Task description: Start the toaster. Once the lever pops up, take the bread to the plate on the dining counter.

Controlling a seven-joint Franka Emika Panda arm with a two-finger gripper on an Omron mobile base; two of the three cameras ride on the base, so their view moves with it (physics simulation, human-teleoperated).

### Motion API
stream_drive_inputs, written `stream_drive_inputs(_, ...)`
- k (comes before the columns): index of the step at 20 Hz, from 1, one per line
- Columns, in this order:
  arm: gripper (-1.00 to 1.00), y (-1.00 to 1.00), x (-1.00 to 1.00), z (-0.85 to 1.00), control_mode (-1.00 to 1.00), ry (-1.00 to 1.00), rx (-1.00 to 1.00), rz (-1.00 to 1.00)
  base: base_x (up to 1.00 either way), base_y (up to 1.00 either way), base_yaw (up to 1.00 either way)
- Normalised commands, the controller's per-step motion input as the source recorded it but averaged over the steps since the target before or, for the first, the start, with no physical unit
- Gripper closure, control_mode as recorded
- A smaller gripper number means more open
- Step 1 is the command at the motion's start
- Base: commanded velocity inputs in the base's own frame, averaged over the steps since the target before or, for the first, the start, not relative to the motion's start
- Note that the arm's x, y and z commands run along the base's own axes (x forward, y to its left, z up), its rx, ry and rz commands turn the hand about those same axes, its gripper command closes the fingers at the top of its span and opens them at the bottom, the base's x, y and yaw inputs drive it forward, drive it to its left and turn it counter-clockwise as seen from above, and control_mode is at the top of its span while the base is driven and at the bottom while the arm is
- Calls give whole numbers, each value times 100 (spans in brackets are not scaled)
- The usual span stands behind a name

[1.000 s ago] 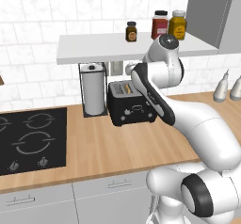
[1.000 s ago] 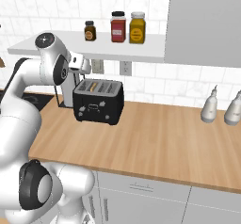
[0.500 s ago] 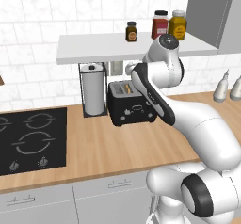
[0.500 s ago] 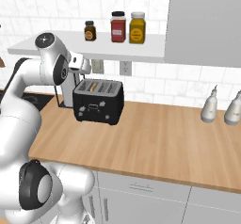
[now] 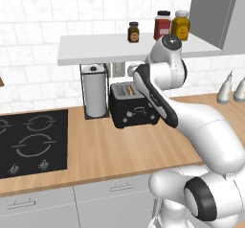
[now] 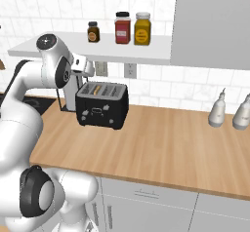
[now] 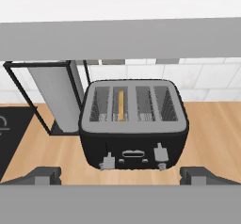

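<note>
One paper-towel holder [image 7: 56, 96] is seen touching the toaster [image 7: 134, 124], bread [image 7: 121, 105] edge-up inside, gripper [image 7: 120, 173] spread wide.

A kitchen in a home

A black hob [image 5: 29, 143] is set into a long wood worktop [image 6: 161, 148]. White tiles [image 5: 33, 40] are seen on the wall. A toaster [image 7: 134, 124], a paper-towel holder [image 5: 95, 90] and jars on a shelf [image 6: 110, 51] are kept here.

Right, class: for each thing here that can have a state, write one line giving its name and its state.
toaster: upright on the counter, left front lever at the bottom, right front lever up.
bread: on edge in a left-hand slot.
hand: open, holding nothing, apart from the toaster.
paper-towel roll: upright in its holder.
</note>
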Motion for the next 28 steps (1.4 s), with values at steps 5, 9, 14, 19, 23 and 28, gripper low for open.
stream_drive_inputs(5,-100,0,0,0,-100,0,0,0,0,0,0)
stream_drive_inputs(9,-100,0,0,0,-100,0,0,0,0,0,0)
stream_drive_inputs(14,-100,0,0,0,-100,0,0,0,0,0,0)
stream_drive_inputs(19,-100,0,0,0,-100,0,0,0,0,0,0)
stream_drive_inputs(23,-100,0,0,0,-100,0,0,0,0,0,0)
stream_drive_inputs(28,-100,0,0,0,-100,0,0,0,0,0,0)
